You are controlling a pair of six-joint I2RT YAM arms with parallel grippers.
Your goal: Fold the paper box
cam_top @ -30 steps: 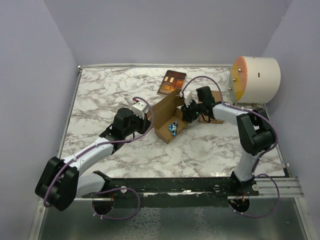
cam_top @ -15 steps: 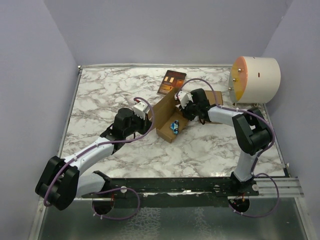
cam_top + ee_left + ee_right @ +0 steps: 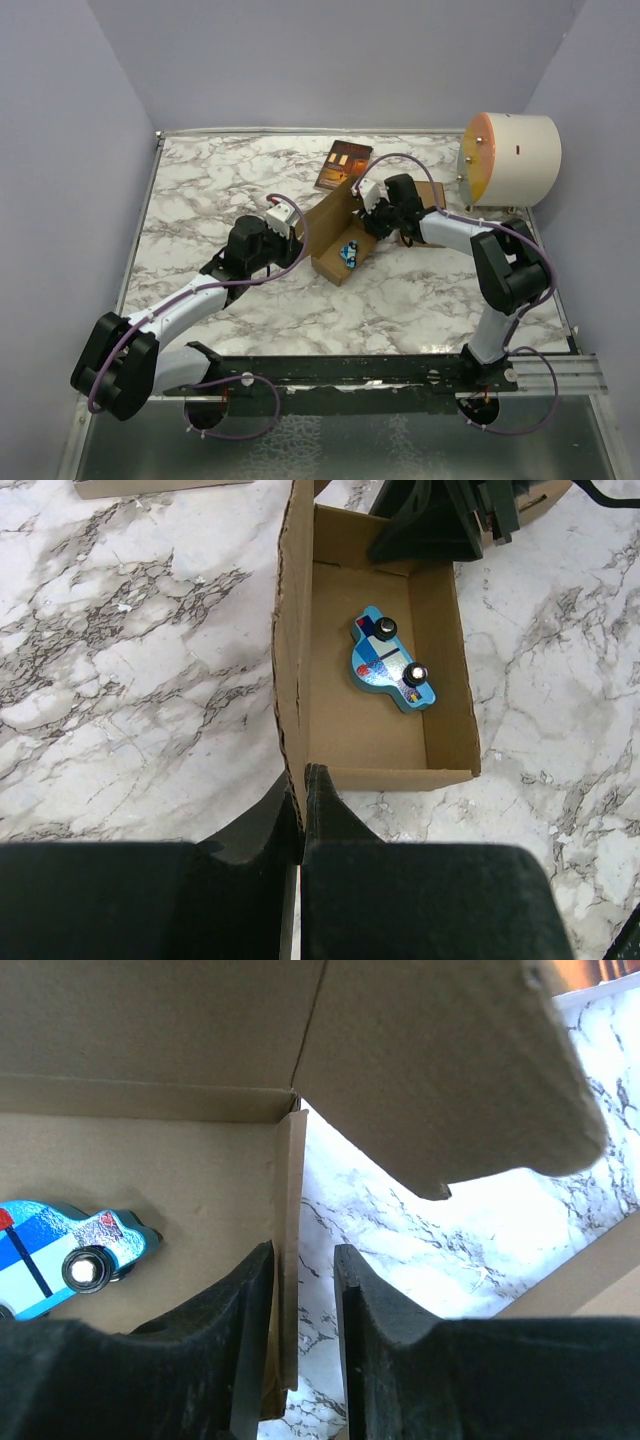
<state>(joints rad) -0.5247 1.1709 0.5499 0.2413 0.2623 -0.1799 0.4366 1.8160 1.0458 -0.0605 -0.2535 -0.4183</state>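
The paper box [image 3: 350, 730] tray stands formed (lid [image 3: 290, 630] unclosed); my left pincer [image 3: 303, 780] pinches the lid, my right pincer [image 3: 300, 1260] narrowly straddles its 1 o'clock wall [image 3: 290, 1190].

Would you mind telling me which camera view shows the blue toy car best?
The left wrist view: it looks straight down into the open box, so the whole toy car is clear, both wheels included. The right wrist view catches only part of it at the left edge; the top view shows a small blue speck.
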